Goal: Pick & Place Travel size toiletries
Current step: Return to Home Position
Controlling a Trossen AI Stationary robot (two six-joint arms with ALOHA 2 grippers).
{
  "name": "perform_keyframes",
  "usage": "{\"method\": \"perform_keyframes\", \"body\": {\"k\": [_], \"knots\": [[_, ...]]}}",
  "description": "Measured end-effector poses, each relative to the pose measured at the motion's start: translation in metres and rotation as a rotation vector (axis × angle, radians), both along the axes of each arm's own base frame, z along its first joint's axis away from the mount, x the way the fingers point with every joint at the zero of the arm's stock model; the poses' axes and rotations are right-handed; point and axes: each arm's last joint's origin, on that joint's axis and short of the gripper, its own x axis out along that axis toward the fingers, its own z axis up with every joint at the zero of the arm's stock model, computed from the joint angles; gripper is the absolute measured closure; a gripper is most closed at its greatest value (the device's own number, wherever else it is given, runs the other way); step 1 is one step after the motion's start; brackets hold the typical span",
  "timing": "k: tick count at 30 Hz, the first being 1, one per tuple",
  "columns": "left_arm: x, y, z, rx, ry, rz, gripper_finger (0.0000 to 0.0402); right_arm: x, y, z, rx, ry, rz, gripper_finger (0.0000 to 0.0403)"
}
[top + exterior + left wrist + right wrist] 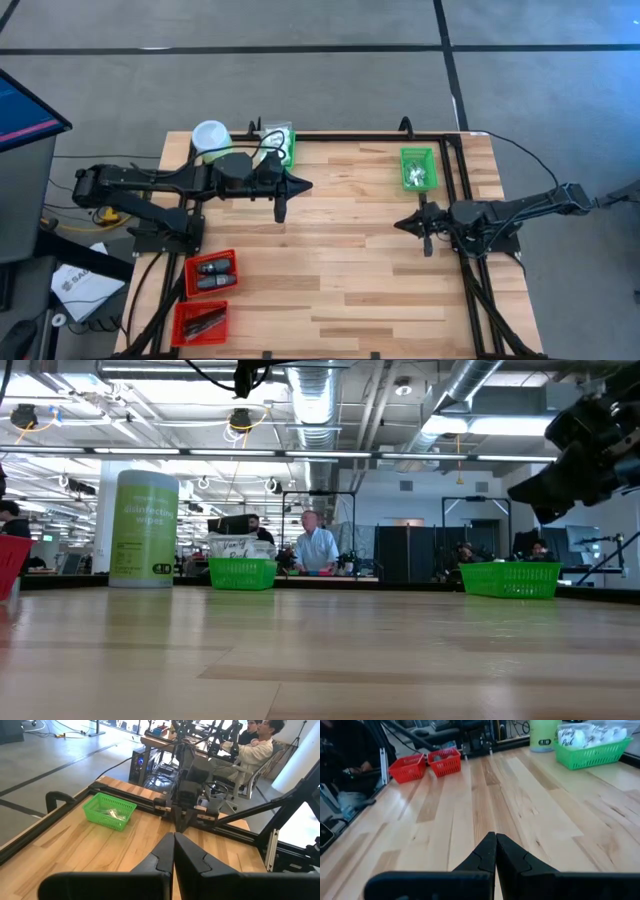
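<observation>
High view: my left gripper (303, 185) and right gripper (402, 223) hang over the table (350, 290) mid-span, tips facing, both pinched closed on nothing. Parking, I reckon.

Toiletries sit sorted by kind at the edges, leaving me room: white packets (278, 140) in the left green basket (294, 150), silvery pieces (418, 177) in the right green basket (404, 170), dark pieces (212, 270) in the red baskets (190, 278).

Low view: dark bulk upper right is prob. my right arm (590, 445).

Left wrist: left fingers (160, 860) meet, no gap.

Right wrist: right fingers (480, 857) likewise, empty.
</observation>
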Motion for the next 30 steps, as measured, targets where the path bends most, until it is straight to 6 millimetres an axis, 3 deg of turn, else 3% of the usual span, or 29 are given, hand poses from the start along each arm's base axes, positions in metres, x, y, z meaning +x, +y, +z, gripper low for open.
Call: {"method": "perform_keyframes", "body": {"k": [9,16,24,30], "knots": [[0.000,0.000,0.000,0.000,0.000,0.000,0.0399,0.001,0.000,-0.002,-0.023,0.027,0.004,0.0403],[0.000,0.000,0.000,0.000,-0.002,0.000,0.0399,-0.004,-0.007,0.016,-0.089,-0.161,-0.040,0.0403],[0.000,0.000,0.001,0.000,-0.010,0.000,0.0399,-0.017,-0.023,0.033,-0.169,-0.323,-0.257,0.0403],[0.000,0.000,0.001,-0.001,-0.017,0.000,0.0399,-0.016,-0.023,0.032,-0.144,-0.333,-0.165,0.0403]]}}
